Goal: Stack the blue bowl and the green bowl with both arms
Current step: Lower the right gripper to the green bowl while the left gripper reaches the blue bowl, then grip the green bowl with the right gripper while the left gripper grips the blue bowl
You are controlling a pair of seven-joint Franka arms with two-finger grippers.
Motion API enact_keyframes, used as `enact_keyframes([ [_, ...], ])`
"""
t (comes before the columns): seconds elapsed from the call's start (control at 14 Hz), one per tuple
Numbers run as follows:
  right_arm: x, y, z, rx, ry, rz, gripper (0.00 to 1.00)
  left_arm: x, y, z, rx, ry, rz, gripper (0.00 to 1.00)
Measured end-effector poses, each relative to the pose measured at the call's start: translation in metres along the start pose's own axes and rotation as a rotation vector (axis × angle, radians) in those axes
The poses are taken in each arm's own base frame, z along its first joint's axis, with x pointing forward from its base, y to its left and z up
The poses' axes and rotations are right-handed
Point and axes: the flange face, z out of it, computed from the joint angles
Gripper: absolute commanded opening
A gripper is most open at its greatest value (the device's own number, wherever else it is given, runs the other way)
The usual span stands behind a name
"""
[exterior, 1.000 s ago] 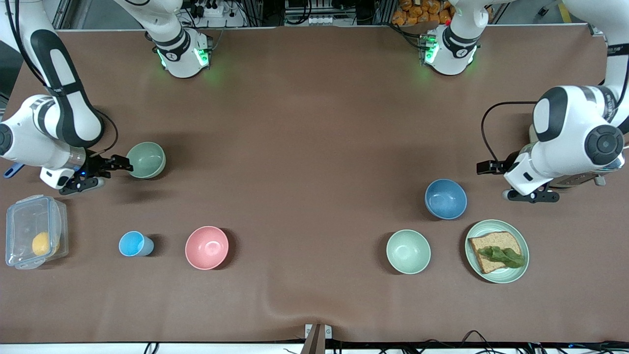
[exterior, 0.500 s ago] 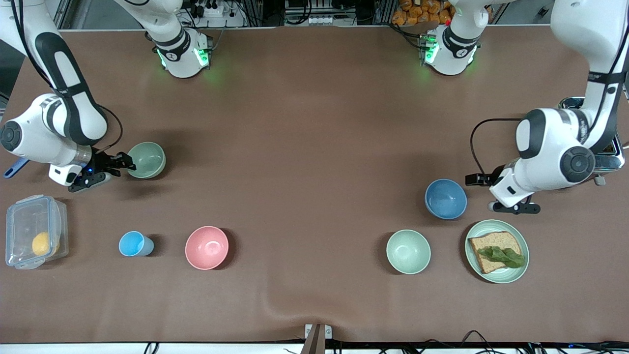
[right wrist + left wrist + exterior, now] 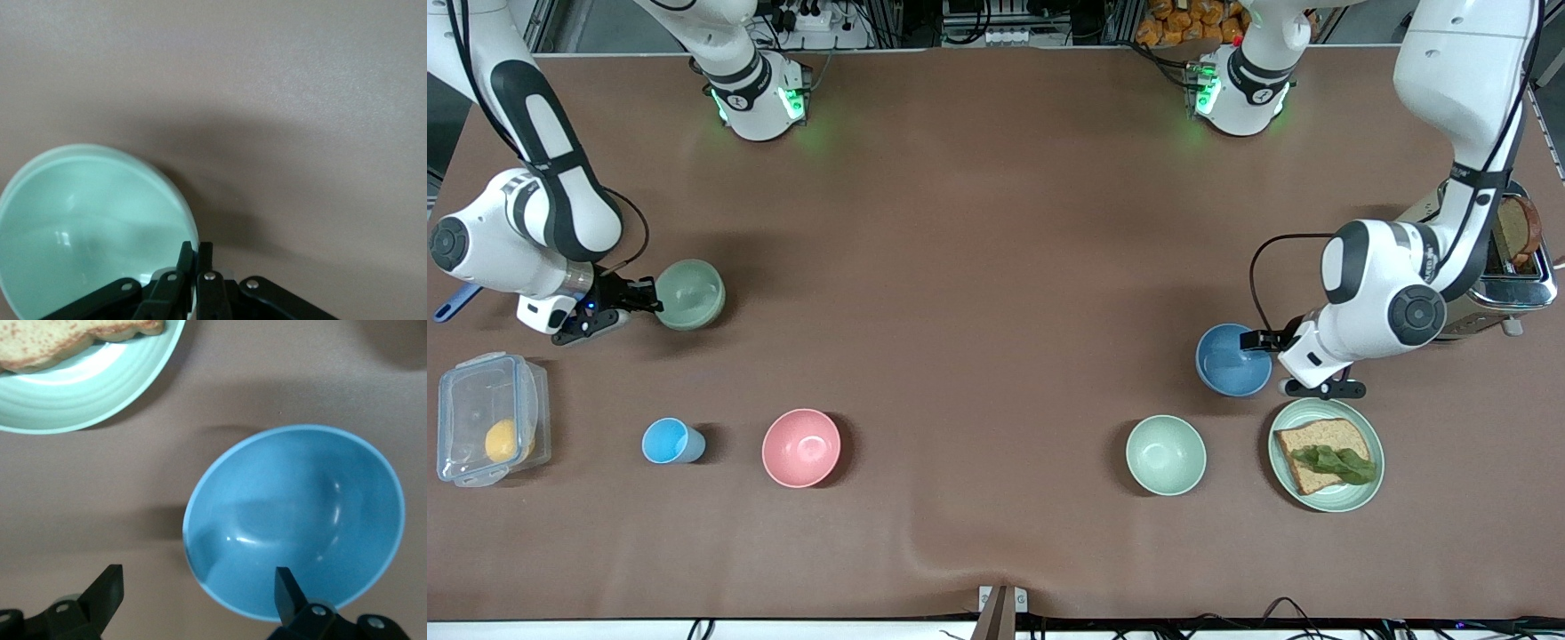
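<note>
A brown bench (image 3: 996, 267) seen from above, with two white robot arms reaching onto it.

The right gripper (image 3: 643, 299) is low at the green bowl (image 3: 690, 294), which sits toward the right arm's end of the bench. Its jaws are pressed together on the bowl's rim, one inside and one outside, as the right wrist view shows (image 3: 195, 267) on the green bowl (image 3: 87, 227).

The left gripper (image 3: 1285, 364) is at the blue bowl (image 3: 1232, 360), toward the left arm's end of the bench. Its jaws are spread wide and straddle the bowl's rim: one jaw is over the bowl's inside, the other outside it over bare bench. In the left wrist view (image 3: 200, 583) the blue bowl (image 3: 300, 513) looks empty.

Just beside the blue bowl and nearer the front camera is a green plate (image 3: 1326, 496) holding bread (image 3: 1320, 449) topped with a lettuce leaf (image 3: 1336, 462). A second pale green bowl (image 3: 1165, 455) stands next to that plate, toward the middle of the bench.
</note>
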Motion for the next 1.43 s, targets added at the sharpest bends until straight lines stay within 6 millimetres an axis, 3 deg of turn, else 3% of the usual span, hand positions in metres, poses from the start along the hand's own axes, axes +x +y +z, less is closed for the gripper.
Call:
enact_keyframes([
  [0.36,0.008,-0.007,-0.009,0.026,-0.003,-0.001,0.0,0.004,0.005,0.02,-0.005,0.003,0.007,1.0],
  [0.71,0.033,-0.033,-0.056,0.062,-0.005,0.086,0.0,0.006,0.007,0.034,-0.008,-0.006,0.01,1.0],
  [0.86,0.044,-0.059,-0.071,0.056,-0.01,0.141,0.0,0.009,0.007,0.037,-0.01,0.013,0.008,0.17],
  [0.93,0.051,-0.077,-0.077,0.051,-0.014,0.168,0.0,0.01,0.007,0.038,-0.011,0.019,0.003,0.0],
  [1.14,0.069,-0.131,-0.091,0.038,-0.026,0.237,0.0,0.012,0.007,0.036,-0.012,0.027,-0.006,0.0],
  [1.43,0.081,-0.179,-0.097,0.025,-0.044,0.369,0.0,0.014,0.007,0.034,-0.013,0.04,-0.007,0.0],
])
